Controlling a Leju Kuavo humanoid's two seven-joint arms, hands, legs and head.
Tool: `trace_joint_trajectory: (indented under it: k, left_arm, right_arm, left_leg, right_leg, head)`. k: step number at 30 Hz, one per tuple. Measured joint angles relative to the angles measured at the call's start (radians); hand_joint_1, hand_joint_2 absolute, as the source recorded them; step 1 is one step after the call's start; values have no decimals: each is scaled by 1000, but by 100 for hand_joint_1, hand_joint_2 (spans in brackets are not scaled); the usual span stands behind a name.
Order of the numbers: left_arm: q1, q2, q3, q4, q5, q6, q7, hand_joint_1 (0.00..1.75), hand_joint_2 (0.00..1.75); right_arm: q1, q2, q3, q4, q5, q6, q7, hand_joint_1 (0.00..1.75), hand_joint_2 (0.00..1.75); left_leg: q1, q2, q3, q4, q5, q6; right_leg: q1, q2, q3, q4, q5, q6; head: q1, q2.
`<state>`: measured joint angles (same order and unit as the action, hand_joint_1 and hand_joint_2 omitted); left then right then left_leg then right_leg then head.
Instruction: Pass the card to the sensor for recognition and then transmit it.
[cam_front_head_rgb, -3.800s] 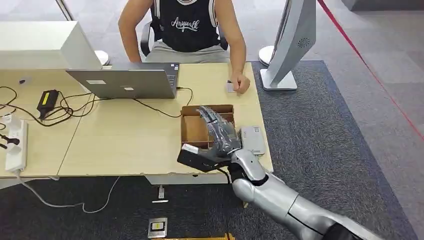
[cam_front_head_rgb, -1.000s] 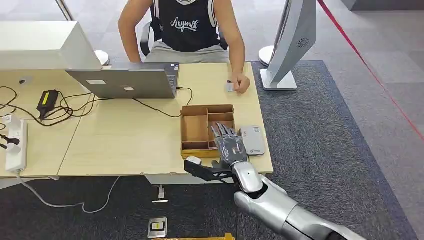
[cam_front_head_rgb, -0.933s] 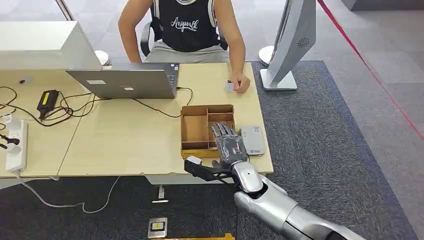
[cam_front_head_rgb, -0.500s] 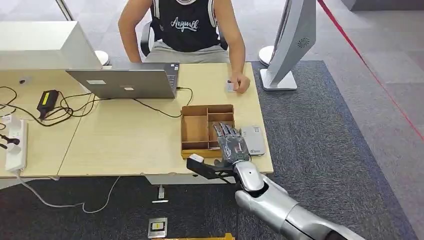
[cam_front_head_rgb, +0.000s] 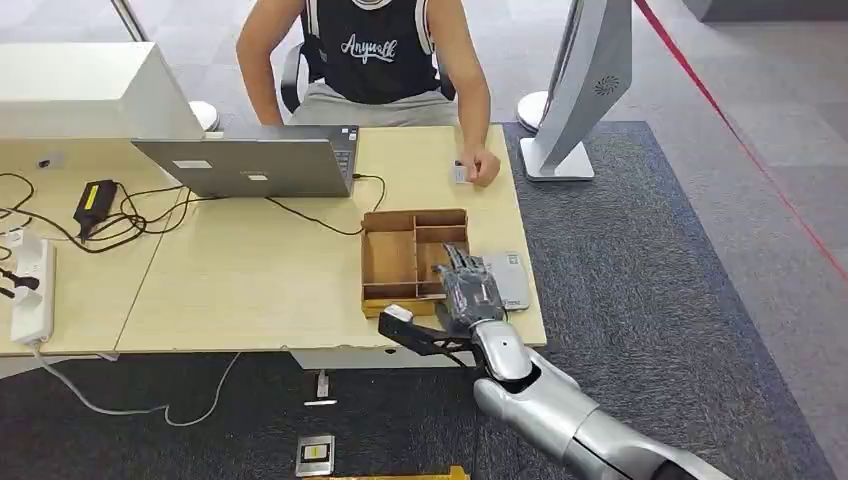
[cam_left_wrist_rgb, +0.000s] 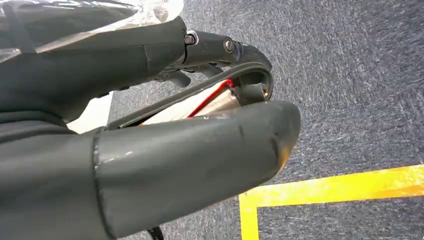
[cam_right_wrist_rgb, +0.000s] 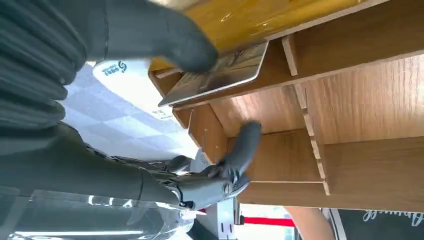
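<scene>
My right hand (cam_front_head_rgb: 468, 288) hovers over the near right corner of the wooden divider tray (cam_front_head_rgb: 390, 258), right beside the grey sensor (cam_front_head_rgb: 512, 280). In the right wrist view the thumb (cam_right_wrist_rgb: 175, 40) presses a card (cam_right_wrist_rgb: 220, 72) against a finger behind it, so the card is held flat above the tray's (cam_right_wrist_rgb: 350, 100) partitions. The sensor's white face (cam_right_wrist_rgb: 125, 75) shows just past the card. The other fingers (cam_right_wrist_rgb: 242, 147) are spread below it. My left hand (cam_left_wrist_rgb: 165, 130) hangs over the carpet with its fingers curled in and nothing in them.
A person sits at the table's far side with a hand (cam_front_head_rgb: 483, 165) resting near a small card. A laptop (cam_front_head_rgb: 250, 165), cables, a power strip (cam_front_head_rgb: 32, 290) and a white box (cam_front_head_rgb: 90, 90) fill the left. A grey stand (cam_front_head_rgb: 585, 90) rises at the right.
My right hand came down from above the tray to its near edge, then slid slightly right toward the sensor over the last second.
</scene>
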<state>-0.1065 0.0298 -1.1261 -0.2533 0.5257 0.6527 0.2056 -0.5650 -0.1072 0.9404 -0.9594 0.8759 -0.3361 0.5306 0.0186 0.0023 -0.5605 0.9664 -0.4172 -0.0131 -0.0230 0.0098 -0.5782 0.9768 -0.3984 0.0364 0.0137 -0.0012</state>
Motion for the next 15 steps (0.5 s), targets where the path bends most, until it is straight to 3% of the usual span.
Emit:
trace_joint_trajectory:
  k: [4, 15]
  left_arm:
    - [0, 0, 0, 0, 1, 0, 0, 0, 0]
    - [0, 0, 0, 0, 1, 0, 0, 0, 0]
  right_arm:
    - [0, 1, -3, 1, -4, 0, -4, 157, 175]
    - [0, 3, -6, 6, -13, 1, -8, 155, 175]
  left_leg:
    - [0, 0, 0, 0, 0, 0]
    - [0, 0, 0, 0, 0, 0]
  right_leg:
    - [0, 0, 0, 0, 0, 0]
    - [0, 0, 0, 0, 0, 0]
  head:
    - [0, 0]
    - [0, 0]
